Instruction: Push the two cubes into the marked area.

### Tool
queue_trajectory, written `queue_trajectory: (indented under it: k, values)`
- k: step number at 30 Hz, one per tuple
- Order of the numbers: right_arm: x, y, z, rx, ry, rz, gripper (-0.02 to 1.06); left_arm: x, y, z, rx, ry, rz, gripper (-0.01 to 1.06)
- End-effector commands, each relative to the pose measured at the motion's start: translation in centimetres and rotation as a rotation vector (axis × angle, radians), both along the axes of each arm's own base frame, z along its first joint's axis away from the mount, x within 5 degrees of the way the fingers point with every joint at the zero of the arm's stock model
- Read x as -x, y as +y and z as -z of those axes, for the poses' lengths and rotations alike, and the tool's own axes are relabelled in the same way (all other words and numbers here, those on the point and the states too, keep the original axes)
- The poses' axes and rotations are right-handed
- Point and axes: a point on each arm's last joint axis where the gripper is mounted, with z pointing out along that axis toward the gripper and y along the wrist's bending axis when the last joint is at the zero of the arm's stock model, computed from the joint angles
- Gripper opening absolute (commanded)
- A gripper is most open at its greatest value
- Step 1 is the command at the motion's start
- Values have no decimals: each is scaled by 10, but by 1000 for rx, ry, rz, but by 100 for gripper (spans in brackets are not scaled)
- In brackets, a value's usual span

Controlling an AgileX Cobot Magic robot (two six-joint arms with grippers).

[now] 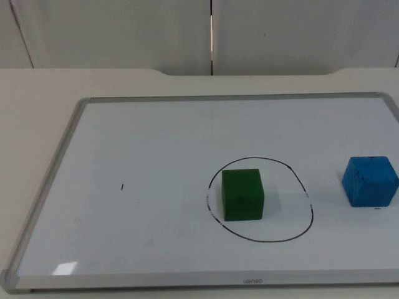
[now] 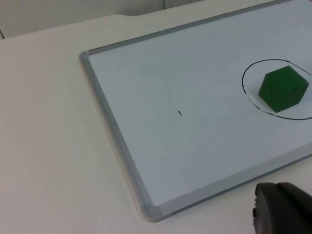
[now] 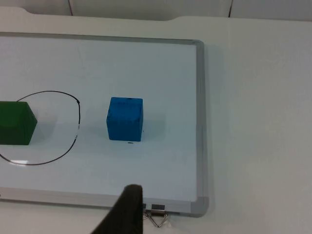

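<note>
- Whiteboard with a grey metal frame lies flat on the table; we see a hand-drawn black circle on it, right of the board's centre in the top view.
- Green cube sits inside the circle, toward its left side, close to the line but not across it. We also see it in the left wrist view and in the right wrist view.
- Blue cube sits outside the circle, to its right, apart from the line and well apart from the green cube. In the right wrist view it stands between the circle and the board's right frame edge.
- A small black tick mark is on the board's left half.
- Left gripper: we see one dark fingertip just off the board's near edge, above the table; its fingers are shut.
- Right gripper: we see one dark fingertip at the board's near edge, beside a metal binder clip; we cannot tell how its fingers stand.
- Neither gripper touches a cube.
</note>
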Motion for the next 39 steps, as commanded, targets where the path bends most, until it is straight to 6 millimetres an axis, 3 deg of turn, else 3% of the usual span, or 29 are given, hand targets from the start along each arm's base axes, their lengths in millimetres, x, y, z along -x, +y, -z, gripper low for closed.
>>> queue_trajectory:
  k: [1, 24, 31, 39]
  values:
    - [0, 0, 2, 1, -1, 6, 105, -2, 1, 2, 2, -8, -16, 0]
    - [0, -1, 1, 6, -3, 10, 105, -2, 1, 2, 6, -7, -20, 0]
    - [-16, 0, -3, 8, 88, 9, 104, -2, 1, 2, 6, -7, -20, 0]
    - [-40, -2, -40, 33, 93, 23, 104, -2, 1, 2, 4, -7, -21, 0]
